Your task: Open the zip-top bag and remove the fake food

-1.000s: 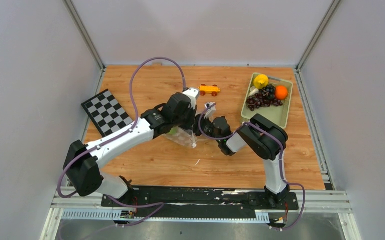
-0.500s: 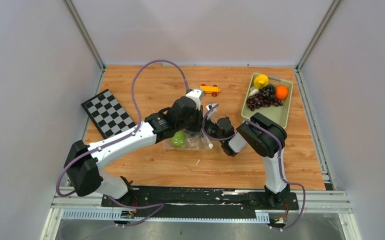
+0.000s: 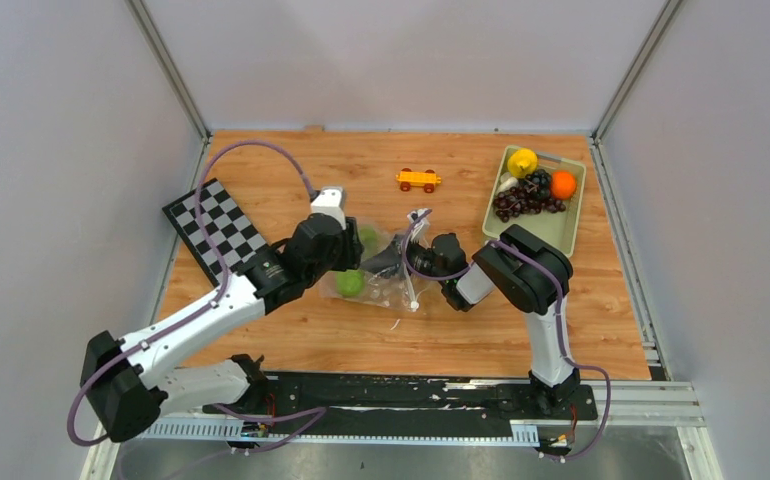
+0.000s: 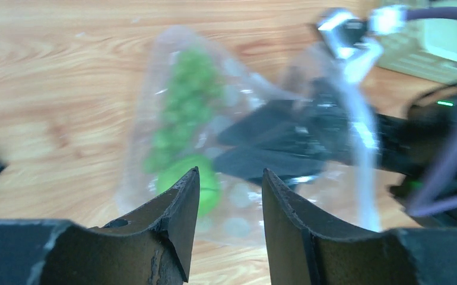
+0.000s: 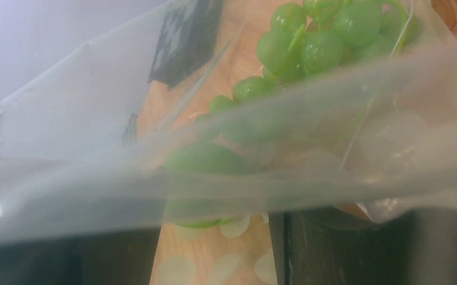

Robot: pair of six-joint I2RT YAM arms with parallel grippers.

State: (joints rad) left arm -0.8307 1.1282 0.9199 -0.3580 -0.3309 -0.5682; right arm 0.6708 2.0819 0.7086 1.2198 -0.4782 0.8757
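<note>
The clear dotted zip-top bag lies on the table between my grippers. Through it I see a green grape bunch and a round green piece. My left gripper is open and empty, just left of the bag and apart from it. My right gripper reaches into the bag's mouth with its jaws apart and the film draped over them. In the right wrist view the grapes and the round green piece lie just ahead of it. The white zip strip stands up on the right.
A pale green tray at the back right holds a lemon, an orange ball, purple grapes and a white piece. An orange-yellow toy car sits behind the bag. A checkerboard lies at the left.
My left gripper let go of the bag and drew back to the left. The bag dropped lower onto the table. The right gripper stayed inside the bag.
</note>
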